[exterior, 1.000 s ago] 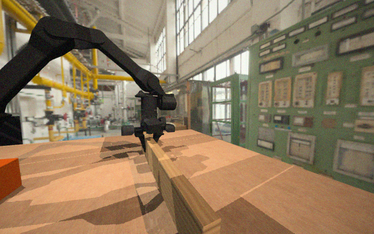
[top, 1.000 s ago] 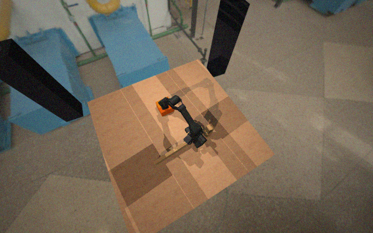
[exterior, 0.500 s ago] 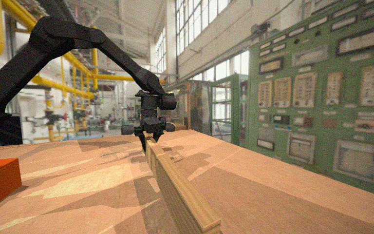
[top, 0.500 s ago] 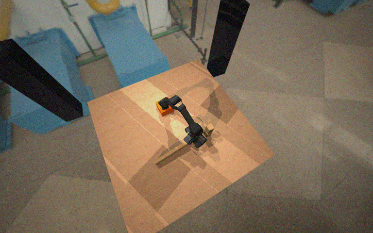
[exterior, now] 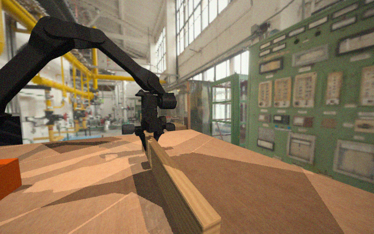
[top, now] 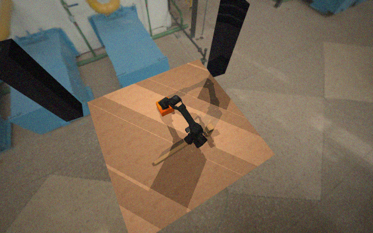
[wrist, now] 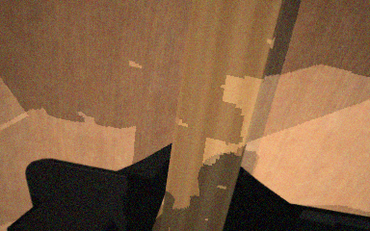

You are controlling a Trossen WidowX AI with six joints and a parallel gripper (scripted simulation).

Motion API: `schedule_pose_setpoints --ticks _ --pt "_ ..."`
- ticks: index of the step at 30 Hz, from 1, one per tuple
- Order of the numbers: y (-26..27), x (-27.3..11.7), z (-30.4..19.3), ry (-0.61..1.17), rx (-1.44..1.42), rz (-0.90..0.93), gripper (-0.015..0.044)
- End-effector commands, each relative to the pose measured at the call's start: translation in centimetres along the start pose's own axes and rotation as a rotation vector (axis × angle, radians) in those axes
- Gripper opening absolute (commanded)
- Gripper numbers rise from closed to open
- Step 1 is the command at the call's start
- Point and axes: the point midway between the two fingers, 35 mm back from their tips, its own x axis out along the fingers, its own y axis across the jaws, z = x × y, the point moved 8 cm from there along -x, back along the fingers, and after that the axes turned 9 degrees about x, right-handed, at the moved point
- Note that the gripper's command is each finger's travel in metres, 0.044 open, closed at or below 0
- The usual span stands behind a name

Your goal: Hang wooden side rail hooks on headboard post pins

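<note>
The wooden side rail point(top: 168, 157) point(exterior: 180, 180) point(wrist: 219, 63) runs lengthwise from my gripper toward the exterior camera, standing on its narrow edge. My gripper point(exterior: 151, 140) point(wrist: 196, 151) points down and is shut on the rail near its end by the post, with a finger on each side. The top of the wooden headboard post point(top: 210, 127) shows just beyond the gripper in the top view. The steel hooks, the slot and the pins are hidden or too small to make out. I cannot tell whether the hooks touch the pins, or whether the far end touches the table.
An orange block point(top: 165, 111) point(exterior: 9, 176) is beside the arm's base. The wooden table point(top: 121, 131) point(exterior: 248, 187) bears sharp-edged shadows. Two large black columns point(top: 229, 35) point(top: 41, 82) rise beyond the table's edges in the top view.
</note>
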Motion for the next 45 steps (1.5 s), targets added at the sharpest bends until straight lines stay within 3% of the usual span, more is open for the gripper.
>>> schedule_pose_setpoints --ticks 1,45 --pt "0.28 -0.49 -0.18 0.003 -0.003 0.017 0.0" --pt "0.71 -0.14 -0.69 0.003 -0.003 0.017 0.0"
